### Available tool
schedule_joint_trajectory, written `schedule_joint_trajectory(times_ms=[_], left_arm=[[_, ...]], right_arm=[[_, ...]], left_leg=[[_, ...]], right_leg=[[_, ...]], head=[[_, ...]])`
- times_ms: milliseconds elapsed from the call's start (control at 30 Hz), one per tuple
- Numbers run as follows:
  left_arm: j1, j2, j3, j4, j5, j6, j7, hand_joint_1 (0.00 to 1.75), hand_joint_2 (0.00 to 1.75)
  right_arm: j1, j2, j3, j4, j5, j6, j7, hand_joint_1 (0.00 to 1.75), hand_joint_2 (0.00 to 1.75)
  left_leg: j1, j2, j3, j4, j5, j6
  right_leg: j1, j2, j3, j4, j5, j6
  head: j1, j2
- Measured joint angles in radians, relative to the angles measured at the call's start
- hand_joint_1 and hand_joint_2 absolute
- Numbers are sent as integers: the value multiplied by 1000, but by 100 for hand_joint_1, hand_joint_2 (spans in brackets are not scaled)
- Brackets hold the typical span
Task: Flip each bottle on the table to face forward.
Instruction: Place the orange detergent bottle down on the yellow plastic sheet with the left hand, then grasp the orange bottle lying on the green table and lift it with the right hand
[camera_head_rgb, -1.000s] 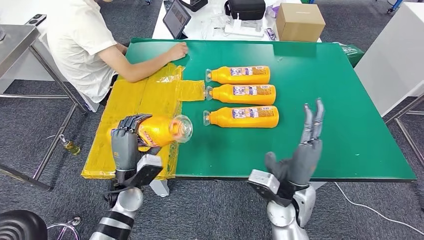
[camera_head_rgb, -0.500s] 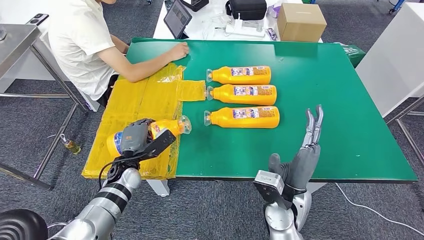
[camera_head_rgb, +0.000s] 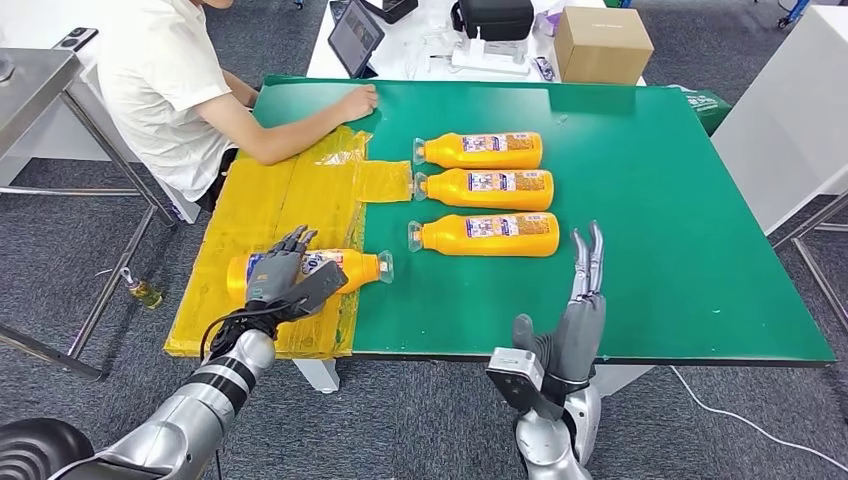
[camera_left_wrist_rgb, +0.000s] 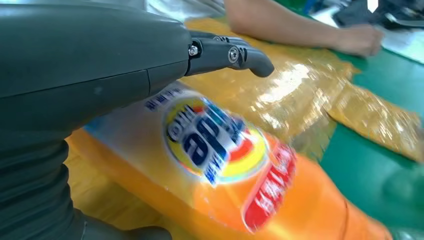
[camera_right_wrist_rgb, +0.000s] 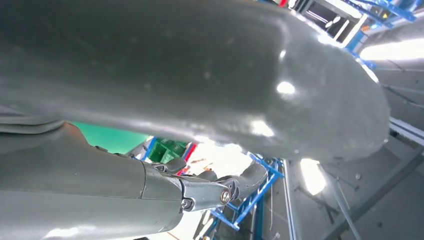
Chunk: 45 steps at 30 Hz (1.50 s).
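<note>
The left hand lies over an orange bottle on the yellow plastic sheet, fingers extended across the label; the palm hides the bottle's middle, and it is open, letting go of the bottle. The bottle lies on its side, cap toward the green table, just at the sheet's edge. In the left wrist view its label is blurred.

The right hand stands upright at the table's near edge, fingers straight and apart, holding nothing.

Farther in, three orange bottles lie in a row on their sides, caps toward the sheet, near each other. Bare green surface stretches to their right. A person's hand rests at the table's far left corner.
</note>
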Motion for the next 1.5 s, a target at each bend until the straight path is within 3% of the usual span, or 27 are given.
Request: schedule_joint_trajectory(times_ms=[233,700,833,1000,1200,1500], left_arm=[[26,5,-63,-55,-2,-57,-52,0,175],[220,5,-197,-480,264,-88,-190,0,175],[304,5,-248,-647,408,-50,-243,0,175],[382,13,-313,-800,492,-58,-272,0,175],[415,24,-344,-872,528,-77,-287,0,175],[427,18,-419,-891,704,-136,-296,0,175]], right_arm=[[0,-14,8,36,-2,0,0,0,0],[10,-26,6,50,43,0,0,0,0],[9,-32,-9,68,82,0,0,0,175],[3,-56,-27,156,109,0,0,0,175],[-24,-79,-37,243,142,0,17,0,175],[-278,-217,-74,627,333,-1,183,0,175]], left_leg=[[0,0,0,0,0,0],[0,0,0,0,-1,0],[0,0,0,0,-1,0],[0,0,-1,0,-1,0],[0,0,-1,0,-1,0],[-3,0,0,0,0,1]], right_leg=[[0,0,0,0,0,0],[0,0,-1,0,0,0],[0,0,-1,0,-1,0],[0,0,-1,0,-1,0],[0,0,-1,0,0,0],[-3,0,0,-1,1,1]], head=[[0,0],[0,0],[0,0],[0,0],[0,0],[0,0]])
